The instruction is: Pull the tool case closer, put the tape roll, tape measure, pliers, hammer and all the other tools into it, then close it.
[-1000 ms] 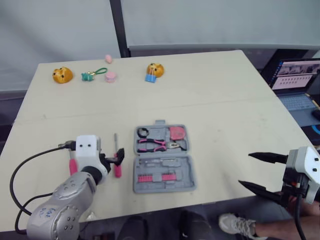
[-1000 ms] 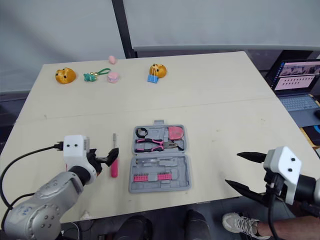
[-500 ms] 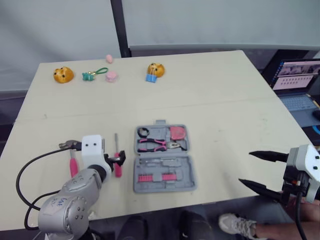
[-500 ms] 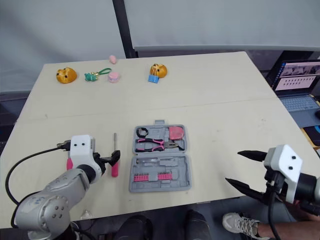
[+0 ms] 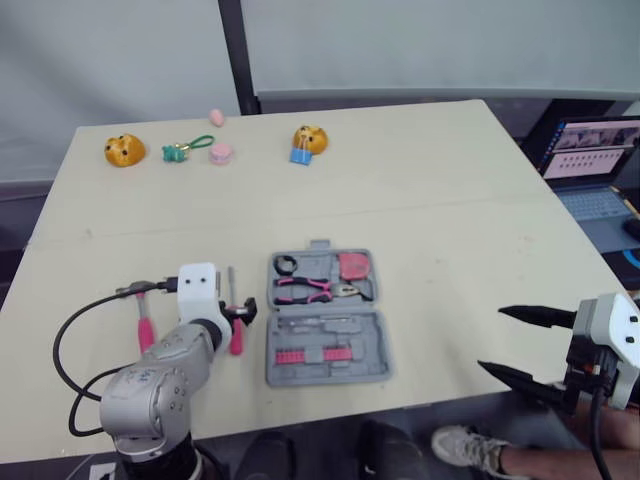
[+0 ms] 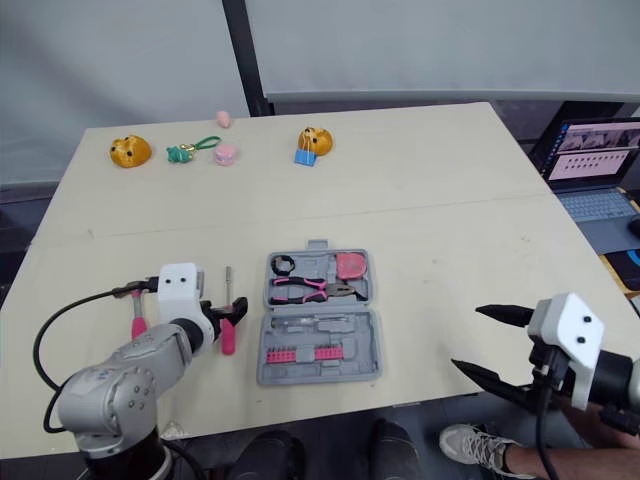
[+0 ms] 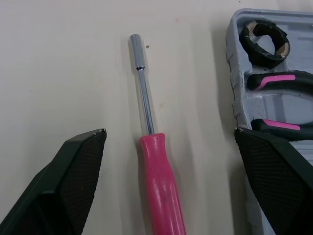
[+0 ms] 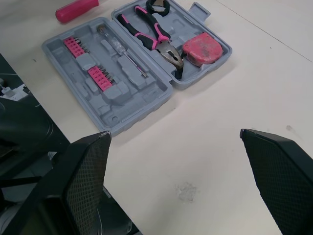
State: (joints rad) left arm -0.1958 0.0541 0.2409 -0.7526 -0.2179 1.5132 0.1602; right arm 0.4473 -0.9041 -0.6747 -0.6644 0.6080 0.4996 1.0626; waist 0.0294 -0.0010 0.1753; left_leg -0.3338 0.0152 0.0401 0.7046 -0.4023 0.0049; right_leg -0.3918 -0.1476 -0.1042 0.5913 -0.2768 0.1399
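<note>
Already the tool case (image 5: 325,318) lies open on the table (image 5: 420,200), just beside the left gripper (image 5: 240,315) on its inner side, and it looks near enough that the pull seems done. The tape roll (image 7: 265,43), pliers (image 5: 308,289) and tape measure (image 5: 355,266) sit in its far half, with a row of pink bits in the near half.

Two tools lie outside. The pink-handled screwdriver (image 7: 155,161) is on the table directly between the left gripper's spread fingers, which are not touching it, so it is probably the next pick. The hammer (image 5: 145,320) lies on the outer side of that gripper, partly hidden by the wrist. Closing the lid is not yet done.

The right gripper (image 5: 490,338) hangs wide apart and empty over the table's near edge, well apart from the case.

The tabletop is plain and pale. Beyond both grippers, at the far edge, sit two orange toys (image 5: 124,150) and some small trinkets; a laptop (image 5: 590,160) stands outside the right gripper.
</note>
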